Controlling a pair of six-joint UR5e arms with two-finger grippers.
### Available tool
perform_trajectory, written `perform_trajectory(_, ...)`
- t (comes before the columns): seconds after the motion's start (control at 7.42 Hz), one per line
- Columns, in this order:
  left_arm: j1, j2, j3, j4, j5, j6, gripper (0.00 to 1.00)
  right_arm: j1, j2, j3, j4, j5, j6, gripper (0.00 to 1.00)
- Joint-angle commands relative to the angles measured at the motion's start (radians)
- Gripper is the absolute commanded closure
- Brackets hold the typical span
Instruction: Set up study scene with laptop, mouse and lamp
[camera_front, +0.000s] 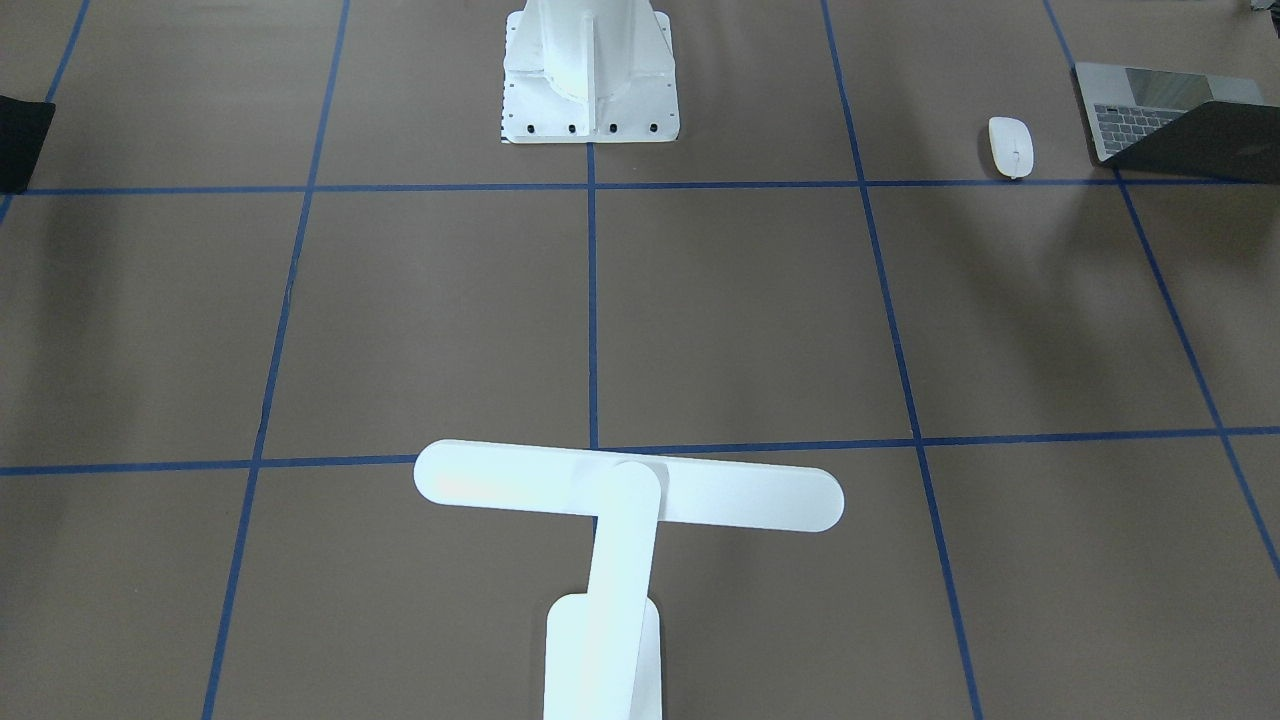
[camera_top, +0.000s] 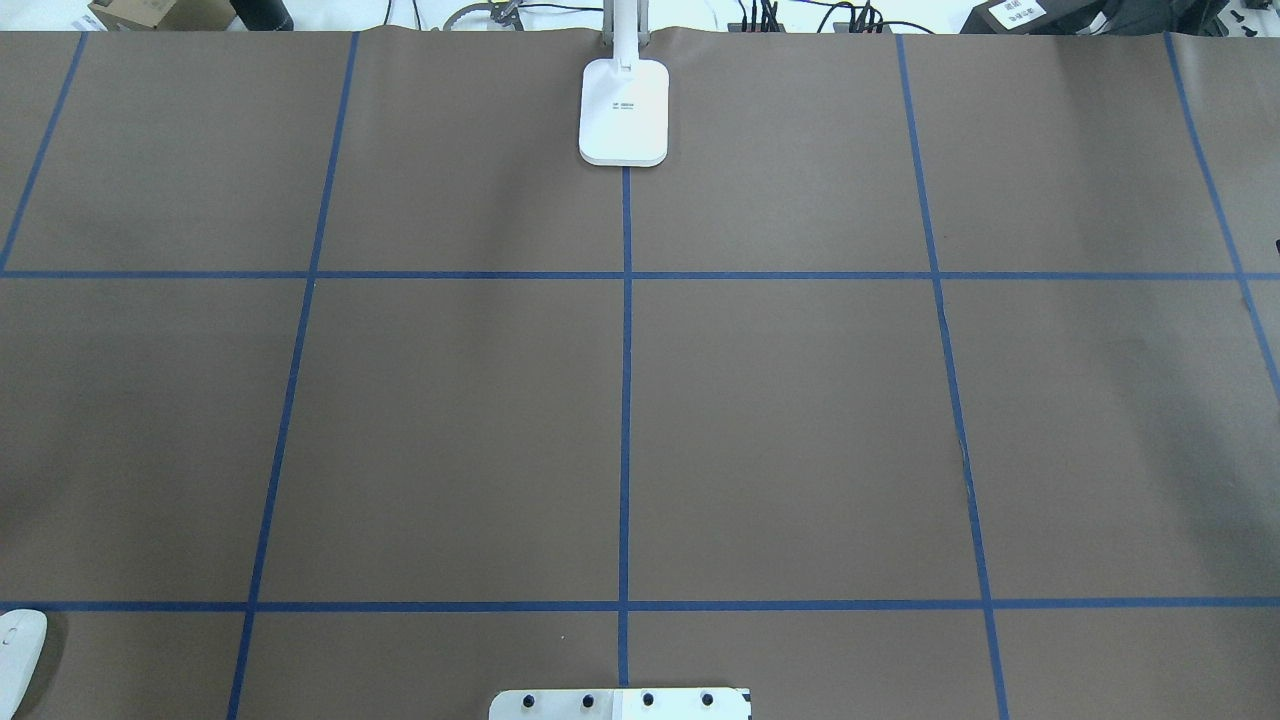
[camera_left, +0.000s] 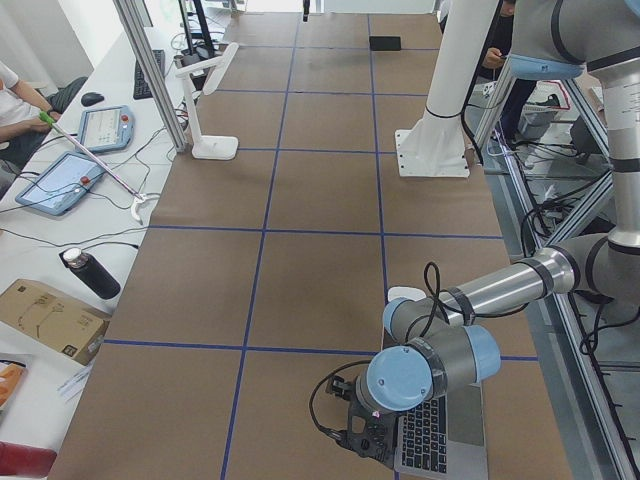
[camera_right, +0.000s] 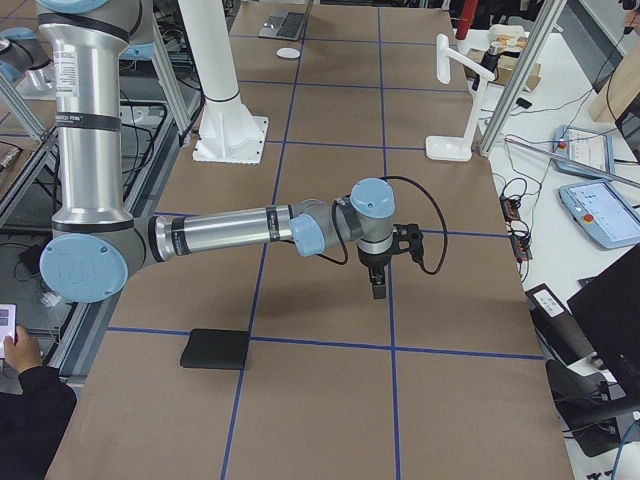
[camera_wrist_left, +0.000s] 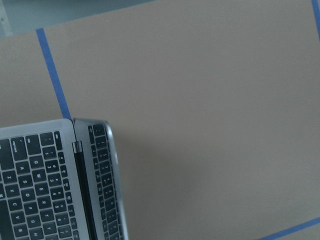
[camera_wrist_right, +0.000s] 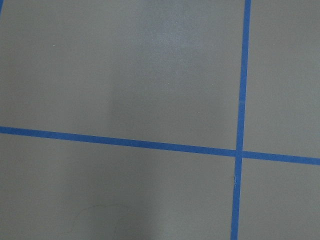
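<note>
The laptop (camera_front: 1150, 120) sits in the upper right of the front-facing frame, a slim grey metal slab. It is open, with black keys on a matte deck, and its dark glossy screen mirrors the keys in the left wrist view. Just to its left, apart from it, lies the mouse (camera_front: 1011, 146), a smooth white oval. The lamp (camera_front: 625, 500) stands at the lower centre, well apart from both. It is white and T-shaped, with a long rounded bar head, a flat arm and a rounded oblong base.

All 3 rest on the bench (camera_front: 750, 320), matte brown with a blue tape grid. A white ribbed pedestal (camera_front: 590, 80) is bolted at the top centre, and a flat black pad (camera_right: 215, 348) lies near the right arm.

The left fingers (camera_left: 360, 445) hang over the laptop's edge, and the right fingers (camera_right: 377, 288) point down over bare bench. I cannot tell whether either pair is released or clenched.
</note>
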Motion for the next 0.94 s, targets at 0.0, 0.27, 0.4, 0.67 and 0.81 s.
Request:
perform_trajectory(0.0,0.052,0.004,-0.038,-0.026,0.003,-0.075,0.06,-0.002,-0.003,-0.001,0.0,0.0,0.0,0.0)
perform_trajectory(0.27,0.126,0.079,-0.096,-0.087,0.048,-0.156,0.07,-0.004,-0.003,-0.001,0.0,0.0,0.0,0.0)
perform_trajectory(0.4,0.124,0.117,-0.101,-0.119,0.053,-0.156,0.07,-0.005,-0.003,-0.001,0.0,0.0,0.002,0.0)
perform_trajectory(0.67,0.132,0.165,-0.157,-0.115,0.072,-0.156,0.09,-0.005,-0.012,0.002,0.0,0.002,0.002,0.0)
perform_trajectory(0.81,0.148,0.164,-0.218,-0.068,0.069,-0.168,0.09,-0.007,-0.012,0.002,0.0,0.002,0.002,0.0)
